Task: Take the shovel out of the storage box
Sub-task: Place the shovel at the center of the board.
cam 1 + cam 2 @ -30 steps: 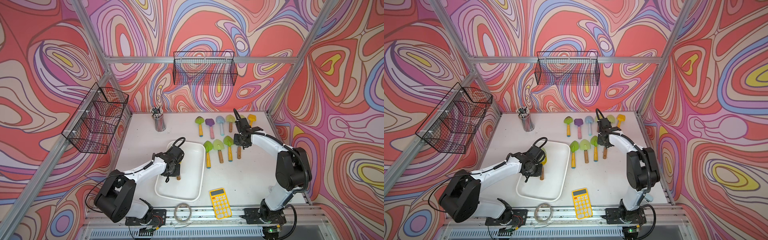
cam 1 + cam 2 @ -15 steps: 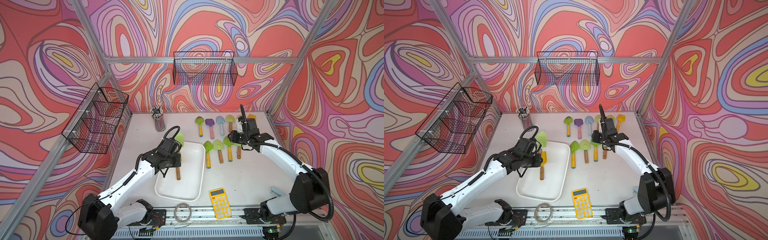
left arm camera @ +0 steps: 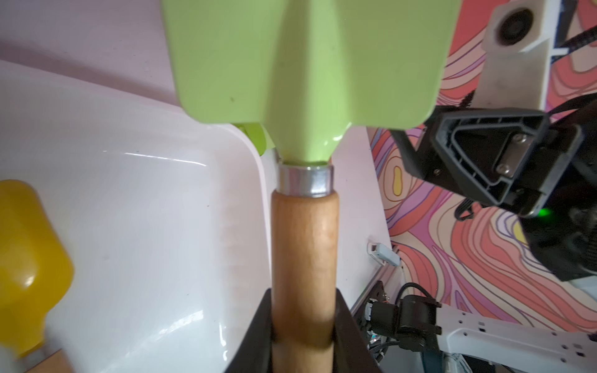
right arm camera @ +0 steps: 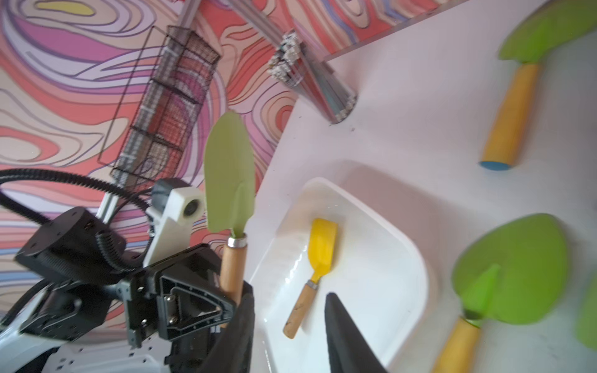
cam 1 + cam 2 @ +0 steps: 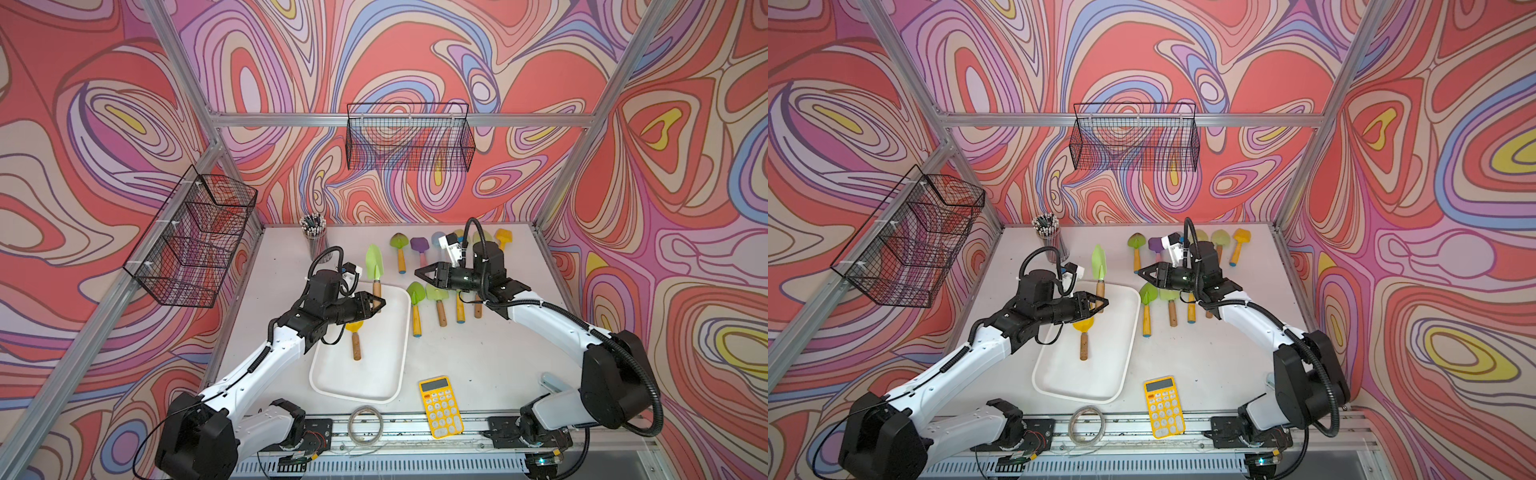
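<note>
Top views, left claw: in both top views the left claw (image 5: 376, 302) is clamped on the wooden handle of the green shovel (image 5: 374, 262), which stands blade up.
Top views, green shovel: it hangs clear of the storage box (image 5: 365, 374) floor, over the box's far end.
Top views, storage box: it lies mid-bench (image 5: 478, 357); a yellow shovel (image 5: 354, 338) lies flat inside, and a yellow calculator (image 5: 440, 405) sits near its right corner.
Top views, right claw: the right claw (image 5: 419, 273) hovers right of the box, above a row of shovels (image 5: 436, 303), tips aimed left at the green shovel.
Left wrist: the handle is pinched between two black fingers (image 3: 255, 342), with the box's corner behind it.
Right wrist: the right claw's fingers (image 4: 342, 339) stand narrowly apart with nothing between them; the green shovel sits upright just beyond.
</note>
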Available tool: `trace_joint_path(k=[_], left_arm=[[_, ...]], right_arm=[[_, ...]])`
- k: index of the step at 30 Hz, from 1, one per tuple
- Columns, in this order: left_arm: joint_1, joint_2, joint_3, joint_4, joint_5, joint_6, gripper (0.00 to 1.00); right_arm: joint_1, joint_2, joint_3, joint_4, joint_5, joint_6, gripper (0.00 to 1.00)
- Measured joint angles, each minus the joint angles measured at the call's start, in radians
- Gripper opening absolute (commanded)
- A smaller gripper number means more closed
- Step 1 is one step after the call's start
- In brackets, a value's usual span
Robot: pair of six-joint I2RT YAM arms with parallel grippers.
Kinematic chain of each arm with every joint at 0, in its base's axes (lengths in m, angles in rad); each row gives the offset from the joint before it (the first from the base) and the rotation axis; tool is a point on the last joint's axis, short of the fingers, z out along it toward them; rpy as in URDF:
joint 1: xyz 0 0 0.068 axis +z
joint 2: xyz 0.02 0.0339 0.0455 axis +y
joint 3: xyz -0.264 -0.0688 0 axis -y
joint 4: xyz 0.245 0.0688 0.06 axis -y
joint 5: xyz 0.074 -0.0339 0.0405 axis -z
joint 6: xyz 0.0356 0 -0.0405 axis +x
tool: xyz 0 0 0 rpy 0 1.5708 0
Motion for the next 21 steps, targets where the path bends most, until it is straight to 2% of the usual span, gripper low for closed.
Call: trace_joint_path(k=[7,21], left_arm=[[0.000,0.031,-0.050,0.235,0.131,-0.128,0.00],[0.000,0.076,-0.089,0.481,0.229,-0.279,0.00]], right_arm=[[0.029,0.042,-0.003,0.201,-0.127,0.089,0.44],[0.092,0.126,-0.002,0.367,-0.205,0.172,0.44]])
